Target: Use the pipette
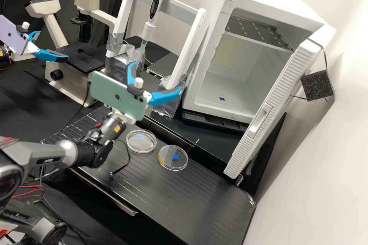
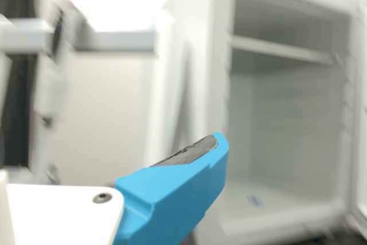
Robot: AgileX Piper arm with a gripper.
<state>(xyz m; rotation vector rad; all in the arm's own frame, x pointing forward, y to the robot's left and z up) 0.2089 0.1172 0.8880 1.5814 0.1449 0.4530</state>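
Note:
My gripper (image 1: pixel 156 77) stands open in the high view, its two blue fingers wide apart, above the bench and nearer the camera than the pipette rack. A white pipette (image 1: pixel 148 30) with a red top button hangs upright on the rack's grey crossbar (image 1: pixel 178 10); its lower end runs down behind my finger. In the wrist view one finger of my gripper (image 2: pixel 172 190) shows, and the blurred pipette (image 2: pixel 50 87) is some distance beyond it. Two round clear dishes, one (image 1: pixel 141 141) and another with a yellow-orange edge (image 1: pixel 173 157), lie on the bench.
An open white incubator (image 1: pixel 207 80) with its door (image 1: pixel 274 103) swung out stands right of the rack. A microscope (image 1: pixel 82 61) is at the back left, beside a second arm's blue-fingered gripper. The black bench top (image 1: pixel 180 199) extends in front of the dishes.

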